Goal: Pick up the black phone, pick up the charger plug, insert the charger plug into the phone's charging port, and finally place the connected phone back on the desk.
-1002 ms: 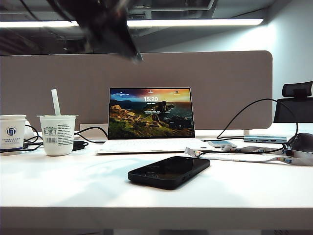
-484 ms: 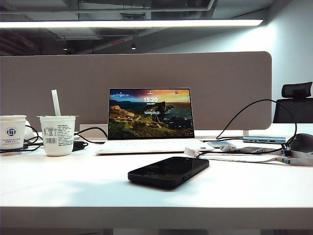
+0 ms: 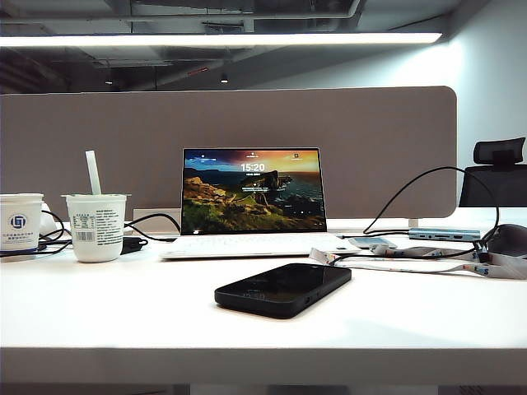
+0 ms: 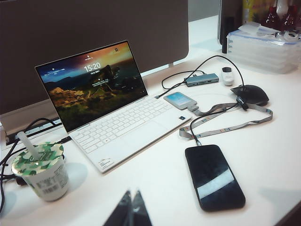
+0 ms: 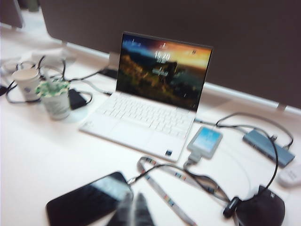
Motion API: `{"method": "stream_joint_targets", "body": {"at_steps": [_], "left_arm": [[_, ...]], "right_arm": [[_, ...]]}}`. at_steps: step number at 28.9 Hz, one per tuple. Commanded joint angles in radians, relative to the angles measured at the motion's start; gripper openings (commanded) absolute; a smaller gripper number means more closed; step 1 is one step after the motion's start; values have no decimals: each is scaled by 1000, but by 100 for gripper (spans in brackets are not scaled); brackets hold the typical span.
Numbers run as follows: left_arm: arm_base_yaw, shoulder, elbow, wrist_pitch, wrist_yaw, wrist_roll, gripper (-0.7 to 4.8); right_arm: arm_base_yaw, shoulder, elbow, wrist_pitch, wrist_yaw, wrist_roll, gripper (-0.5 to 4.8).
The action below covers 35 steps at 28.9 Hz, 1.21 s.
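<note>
On the counter [image 3: 123, 313], phone: the black phone [image 3: 284, 289] lay flat, screen up, just in front of the laptop [image 3: 254, 197], toward its right half, held by nothing.
Phone in wrist views: the same slab showed in the left wrist view [image 4: 214, 176] and the right wrist view [image 5: 89, 199], a bright reflection across its glass.
Charger plug: it was at the phone's end; several thin black cables ran right of the laptop, and one was seen joined to the phone.
Left end effector: its dark fingertips [image 4: 129, 211] pressed together, clenched on nothing, hung above the counter in front of the laptop's near left corner, clear of the phone.
Right end effector: blurred dark tips [image 5: 131, 209] hung above the counter in front of the laptop, beside the phone's end; whether they were parted could not be told.
Exterior view: neither arm appeared.
Lanyard [image 4: 221, 123]: a striped strap looped between the laptop and the phone, its card [image 4: 180, 100] just right of the laptop.
Yogurt cup [image 3: 96, 226]: upright, left of the laptop, a white straw in it.
Paper cup [image 3: 20, 220]: farther left of the laptop.
Hub [image 4: 202, 79]: grey-blue, right of the laptop.
Mouse [image 4: 249, 94]: black, right of the laptop, beyond the lanyard.
</note>
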Motion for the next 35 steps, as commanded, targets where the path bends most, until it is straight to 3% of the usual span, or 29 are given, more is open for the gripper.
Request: {"method": "stream_joint_targets", "body": {"at_steps": [1,4,5,8,14,21,25,28,31,35], "left_arm": [[0,-100,-83,11,3,2,-6],[2,-132,-140,16,1,-31,-6],[0,-132,-166,56,2,-31,-6],[0,-132,-213,142,1,-49,-6],[0,-132,-256,176,1,-50,-6],[0,-132,-372,359,1,-72,-6],[7,-132,-421,432,-101,-108,-6],[111,-132,-449,440,-108,-115,-6],[297,-132,-463,454,-21,-116,-6],[443,-132,-483,478,5,-116,-6]], "right_arm": [[-1,-43,-102,79,42,6,74],[-1,-49,-161,79,37,8,67],[-1,-50,-179,83,38,7,-11],[-1,-50,-204,88,40,-34,-1],[-1,-50,-204,86,14,-11,-1],[-1,-50,-204,86,12,-11,-1],[-1,-50,-204,86,12,-11,-1],[-1,-50,-204,86,15,-11,-1],[-1,-50,-204,86,11,-11,-1],[-1,-50,-204,86,14,-11,-1]]}}
